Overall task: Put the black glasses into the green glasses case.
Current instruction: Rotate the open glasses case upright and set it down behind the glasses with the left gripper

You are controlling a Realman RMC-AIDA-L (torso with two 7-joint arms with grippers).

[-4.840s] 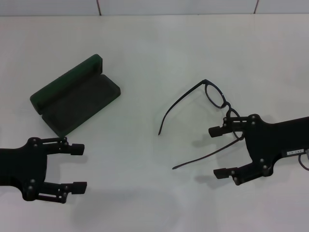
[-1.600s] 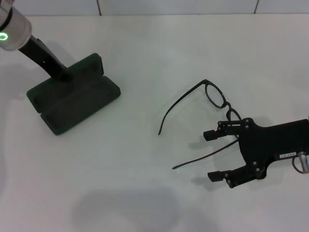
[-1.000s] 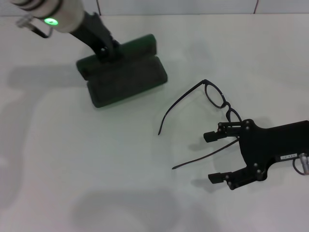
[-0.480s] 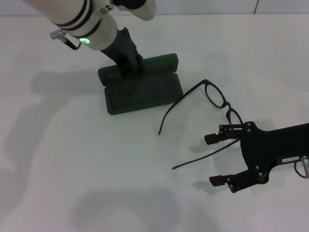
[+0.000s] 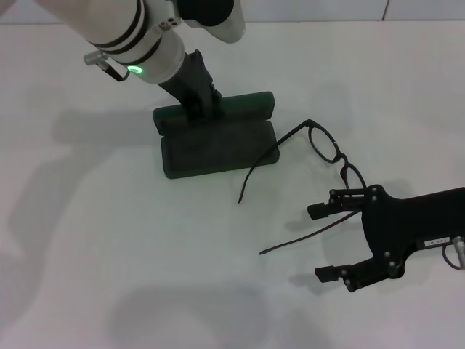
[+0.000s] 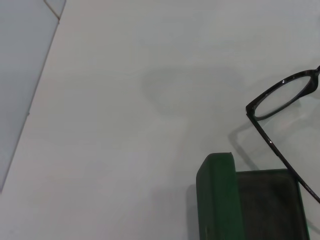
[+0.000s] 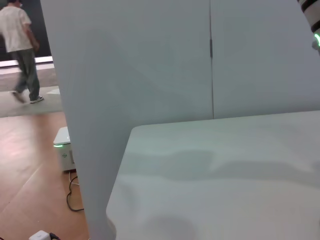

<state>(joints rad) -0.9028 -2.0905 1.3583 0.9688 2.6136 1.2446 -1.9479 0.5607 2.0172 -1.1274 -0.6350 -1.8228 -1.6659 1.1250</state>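
I am holding the case [image 5: 218,137] with the left gripper [image 5: 196,102] (grip hidden); glasses [image 5: 312,163] lying just right, nearer the wide-open right gripper [image 5: 328,242].

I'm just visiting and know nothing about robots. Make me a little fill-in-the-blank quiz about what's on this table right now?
1. The green glasses case lies with its lid ____.
2. The black glasses rest on the ____, not in the case.
3. The left tool is at the case's ____.
4. The right tool hovers with its fingers ____ beside one temple arm.

Missing words: open; table; lid; open
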